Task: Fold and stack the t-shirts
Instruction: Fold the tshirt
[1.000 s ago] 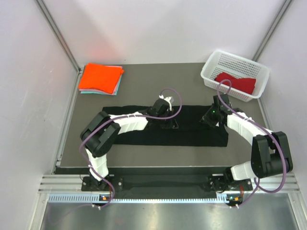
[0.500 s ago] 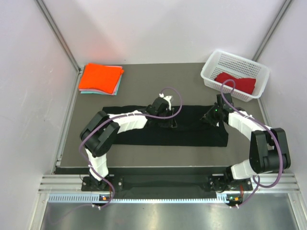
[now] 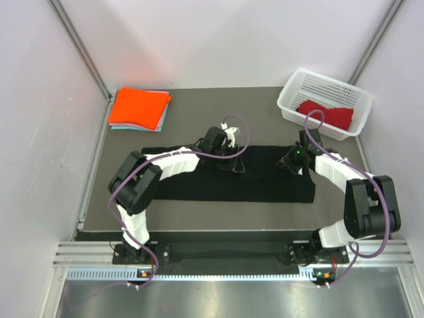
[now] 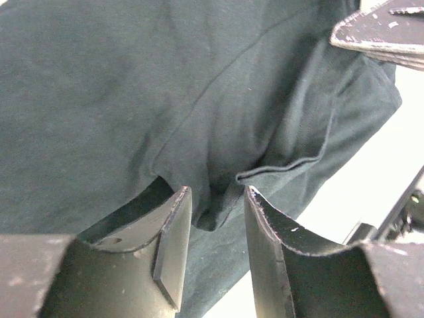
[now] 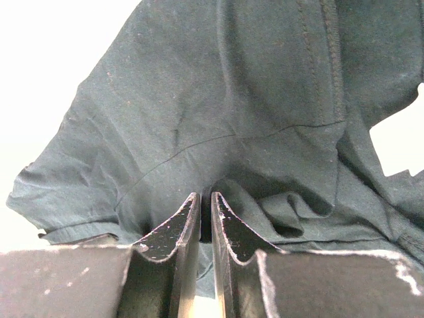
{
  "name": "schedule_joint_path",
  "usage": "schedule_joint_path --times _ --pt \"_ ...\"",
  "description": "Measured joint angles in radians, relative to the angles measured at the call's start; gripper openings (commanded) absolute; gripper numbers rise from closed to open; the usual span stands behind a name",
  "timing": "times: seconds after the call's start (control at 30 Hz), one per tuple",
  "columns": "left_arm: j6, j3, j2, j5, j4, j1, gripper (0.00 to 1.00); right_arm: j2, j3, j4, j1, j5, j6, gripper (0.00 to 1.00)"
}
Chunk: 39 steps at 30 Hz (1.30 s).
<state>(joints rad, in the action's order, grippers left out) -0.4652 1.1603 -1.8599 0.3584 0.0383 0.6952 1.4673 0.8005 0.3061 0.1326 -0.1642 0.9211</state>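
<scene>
Top view. The black tee (image 3: 265,185) lies flat in a long band on the table (image 3: 218,106), under both grippers. The left gripper (image 3: 233,161) is low over the tee's middle, with cloth on its far and near sides. The right gripper (image 3: 289,161) is midway between the far and near edges, toward the tee's right end. The orange tee (image 3: 139,106) lies folded on the teal tee (image 3: 161,120), well off to the far left of the left gripper. The red tee (image 3: 328,114) is in the basket (image 3: 324,83), just beyond the right gripper.

Left wrist. The left gripper (image 4: 215,199) has its jaws spread. A hem fold of the black tee (image 4: 132,99) sits loose in the gap, unclamped.

Right wrist. The right gripper (image 5: 205,199) has its jaws nearly pressed together, nipping a fold of the black tee (image 5: 218,99). Wrinkles bunch at the tips.
</scene>
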Motion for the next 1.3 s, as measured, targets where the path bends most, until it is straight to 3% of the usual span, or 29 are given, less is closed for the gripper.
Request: schedule_joint_path --times 0.33,0.43,0.47,0.5,0.57,0.97,1.1,1.17,1.3 --pt "0.015 -0.008 -0.047 0.150 -0.058 -0.007 0.40 0.000 0.000 -0.015 0.000 -0.010 0.000 0.13" --pt "0.016 -0.019 -0.047 0.170 -0.084 -0.008 0.20 0.001 0.000 -0.018 0.000 -0.013 0.000 0.12" --pt "0.019 -0.020 -0.047 0.173 -0.089 -0.008 0.04 0.002 0.000 -0.020 0.000 -0.014 0.000 0.11" --pt "0.016 -0.020 -0.047 0.173 -0.092 -0.008 0.00 0.005 0.000 -0.024 0.000 -0.014 0.000 0.05" --pt "0.010 -0.020 -0.047 0.168 -0.095 -0.013 0.00 0.014 0.000 -0.030 0.000 -0.016 0.003 0.00" --pt "-0.117 -0.089 -0.047 0.055 -0.150 -0.074 0.00 0.048 0.000 -0.039 -0.015 -0.021 0.014 0.00" --pt "-0.136 -0.089 -0.047 0.048 -0.153 -0.071 0.00 0.048 0.000 -0.043 -0.020 -0.021 0.016 0.10" --pt "-0.142 -0.091 -0.047 0.054 -0.157 -0.071 0.15 0.048 0.000 -0.045 -0.020 -0.019 0.014 0.23" --pt "-0.158 -0.103 -0.047 0.071 -0.174 -0.071 0.26 0.047 0.008 -0.023 -0.020 0.003 -0.005 0.32"
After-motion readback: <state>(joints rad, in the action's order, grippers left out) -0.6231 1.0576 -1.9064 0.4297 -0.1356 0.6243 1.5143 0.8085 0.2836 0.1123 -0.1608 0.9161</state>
